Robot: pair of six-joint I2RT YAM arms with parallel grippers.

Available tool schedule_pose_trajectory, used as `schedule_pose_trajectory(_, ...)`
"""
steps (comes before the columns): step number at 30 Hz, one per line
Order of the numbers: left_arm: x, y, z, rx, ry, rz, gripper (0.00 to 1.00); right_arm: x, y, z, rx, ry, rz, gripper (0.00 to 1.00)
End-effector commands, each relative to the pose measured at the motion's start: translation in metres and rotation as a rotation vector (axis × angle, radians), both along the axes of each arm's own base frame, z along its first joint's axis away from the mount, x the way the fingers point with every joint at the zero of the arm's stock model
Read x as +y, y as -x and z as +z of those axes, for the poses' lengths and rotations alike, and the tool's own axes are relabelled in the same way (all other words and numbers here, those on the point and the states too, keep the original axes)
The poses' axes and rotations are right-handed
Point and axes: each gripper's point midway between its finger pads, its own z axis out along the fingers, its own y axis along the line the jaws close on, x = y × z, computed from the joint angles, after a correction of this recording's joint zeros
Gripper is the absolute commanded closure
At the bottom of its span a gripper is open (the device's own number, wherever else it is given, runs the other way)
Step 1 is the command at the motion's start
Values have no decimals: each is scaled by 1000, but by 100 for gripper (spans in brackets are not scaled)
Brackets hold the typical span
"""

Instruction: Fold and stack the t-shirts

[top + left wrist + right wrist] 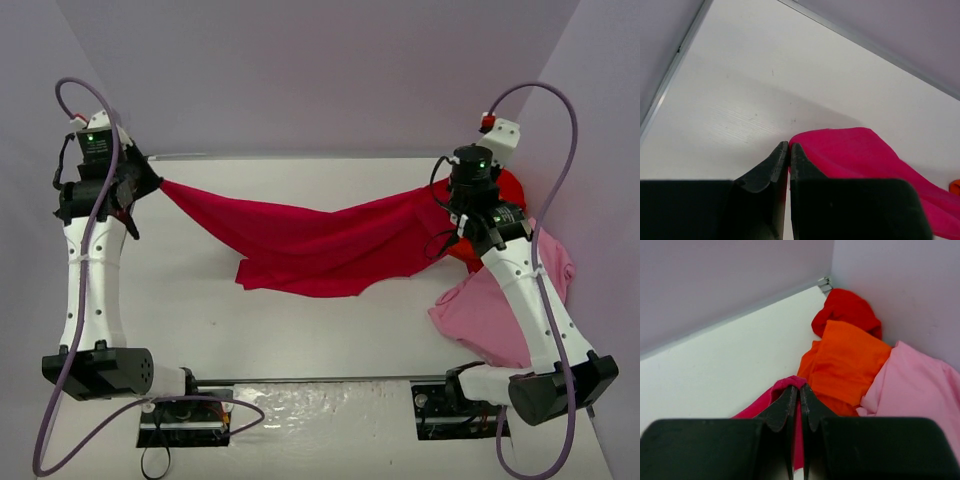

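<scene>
The crimson t-shirt (pixel 320 245) hangs stretched between both grippers, its middle sagging onto the table. My left gripper (pixel 150 183) is shut on its left end at the far left; in the left wrist view the jaws (pixel 789 145) pinch the cloth (pixel 855 150). At the far right, my right gripper (pixel 440 195) is shut on the other end, and the right wrist view shows a crimson fold (pixel 785 383) bunched at the closed gripper tips (pixel 800 388). An orange t-shirt (pixel 847 360), a bright red one (pixel 847 310) and a light pink one (pixel 915 385) lie heaped in the right corner.
The white table (pixel 200 300) is walled in by purple panels at the back and both sides. The pink shirt (pixel 490 310) spreads under the right arm, and the red shirt (pixel 512 185) sits behind that arm's wrist. A metal rail runs along the near edge.
</scene>
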Motion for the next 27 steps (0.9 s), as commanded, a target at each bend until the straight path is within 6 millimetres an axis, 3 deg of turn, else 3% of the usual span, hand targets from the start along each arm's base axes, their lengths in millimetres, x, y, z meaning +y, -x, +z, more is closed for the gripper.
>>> schedule_pose_trajectory(1,25,17,62,-133,-87,33,100,-40,6,65,-173,-36,-104,100)
schedule_pose_trajectory(9,38,30,90,-180,-139,73,100,-70,7,117,-301,-92,-146,100)
schedule_pose_trajectory(16,48,43,121,-247,-167,121,100,-98,38,168,-438,-97,-217,100)
schedule_pose_trajectory(21,51,53,141,-298,-170,141,100,-95,67,212,-602,-128,-184,100)
schedule_pose_trajectory(23,51,57,148,-316,-173,149,100,-93,72,221,-629,-132,-171,100)
schedule_pose_trajectory(27,44,80,170,-389,-178,141,100,-76,91,248,-703,-154,-61,100)
